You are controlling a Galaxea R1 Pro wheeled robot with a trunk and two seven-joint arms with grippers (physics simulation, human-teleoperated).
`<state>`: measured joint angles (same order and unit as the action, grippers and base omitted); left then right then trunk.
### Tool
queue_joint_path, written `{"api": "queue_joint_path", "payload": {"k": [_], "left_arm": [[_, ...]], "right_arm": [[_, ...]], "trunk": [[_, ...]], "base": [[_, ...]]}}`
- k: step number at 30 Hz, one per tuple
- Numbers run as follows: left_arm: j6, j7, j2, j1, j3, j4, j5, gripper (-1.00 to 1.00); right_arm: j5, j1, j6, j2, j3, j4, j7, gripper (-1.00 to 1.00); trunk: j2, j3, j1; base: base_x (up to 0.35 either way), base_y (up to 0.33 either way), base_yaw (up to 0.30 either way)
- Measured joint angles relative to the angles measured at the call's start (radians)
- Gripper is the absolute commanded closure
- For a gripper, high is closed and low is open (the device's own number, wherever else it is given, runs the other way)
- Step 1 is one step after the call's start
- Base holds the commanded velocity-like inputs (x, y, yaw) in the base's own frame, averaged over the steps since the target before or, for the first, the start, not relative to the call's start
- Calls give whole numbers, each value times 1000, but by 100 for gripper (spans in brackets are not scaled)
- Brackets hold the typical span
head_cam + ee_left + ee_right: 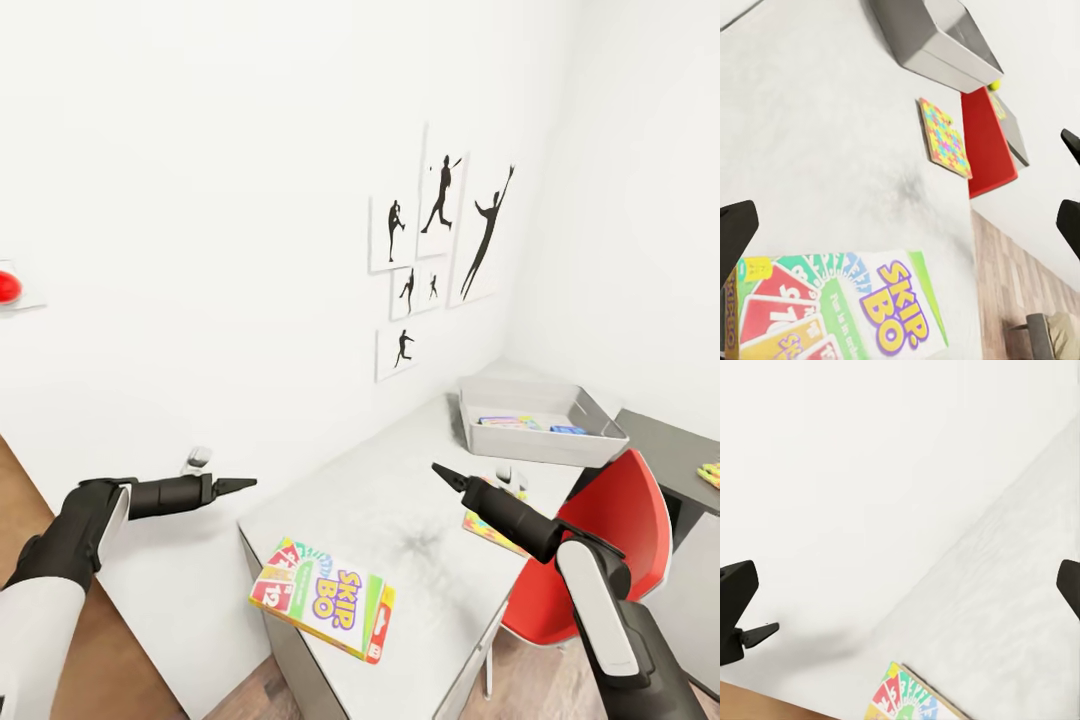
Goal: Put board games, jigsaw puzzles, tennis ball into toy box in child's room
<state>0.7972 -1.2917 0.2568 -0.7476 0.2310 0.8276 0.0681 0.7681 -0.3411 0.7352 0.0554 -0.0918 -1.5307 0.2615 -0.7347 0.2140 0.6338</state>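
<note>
Nearest, black forearm of the right arm rising from the lower corner of the head view, right gripper (445,472) with fingers spread wide in its wrist view and nothing between them, poised above the table (400,500). Left gripper (240,485) likewise spread and empty, held off the table's near end. Between the two, Skip-Bo board game (325,598) lying skewed on the near corner, seemingly with one edge past the tabletop. Likeliest trouble: nudging that box with a fingertip while closing in and tipping it to the wood floor, with so little of the corner under it. Also pinching only the overhanging lip, leaving a flat, wide box free to swing or slip on the carry to the toy box (540,445) at the far end by the wall. Further, jigsaw puzzle (490,532) lying flat just beneath the right forearm, easy to sweep sideways toward the red chair (610,560). Toy box already holding some colourful flat things, hence a risk of a slanted drop catching on the rim. Tennis ball (995,85) a small speck beyond the bin in the left wrist view, prone to roll on any bump
</note>
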Motion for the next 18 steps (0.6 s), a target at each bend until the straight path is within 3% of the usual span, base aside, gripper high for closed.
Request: {"api": "queue_joint_path", "payload": {"k": [11,18], "left_arm": [[7,48,0,0,8,-33,0,-100],[12,76,-2,0,11,-35,-1,-100]], "right_arm": [[0,1,-1,0,-2,0,1,-100],[0,1,-1,0,-7,1,1,-100]], "trunk": [[0,0,0],[-49,22,27]], "base": [[0,0,-8],[0,0,0]]}}
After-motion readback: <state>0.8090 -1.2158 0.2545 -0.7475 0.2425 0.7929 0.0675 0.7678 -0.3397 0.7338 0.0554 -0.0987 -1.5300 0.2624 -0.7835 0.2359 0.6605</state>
